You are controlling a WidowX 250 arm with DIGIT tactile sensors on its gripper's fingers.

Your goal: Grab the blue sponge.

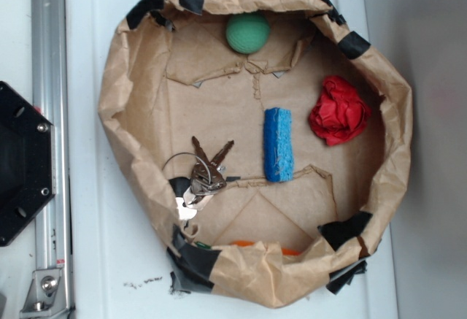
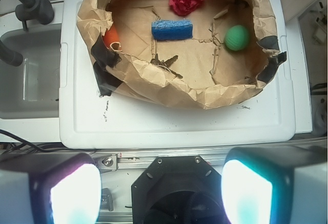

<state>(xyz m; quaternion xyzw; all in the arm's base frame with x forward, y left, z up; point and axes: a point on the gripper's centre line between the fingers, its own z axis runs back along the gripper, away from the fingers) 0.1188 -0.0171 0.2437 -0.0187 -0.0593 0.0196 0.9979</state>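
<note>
Five loose items lie corralled by a taped paper bag [image 1: 398, 125] on the white bench [image 1: 95, 34]. Blue sponge [image 1: 278, 144] lies mid-floor, keys [image 1: 204, 171] left, red paper wad [image 1: 338, 110] right. Pincer [image 2: 161, 193] open, well short of the bag.

green ball [image 1: 247, 33], keys [image 1: 203, 171] (on ring), red paper wad [image 1: 339, 111]

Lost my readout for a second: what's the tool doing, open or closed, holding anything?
Tool: open, holding nothing, fingers wide apart, well short of the blue sponge.
</note>
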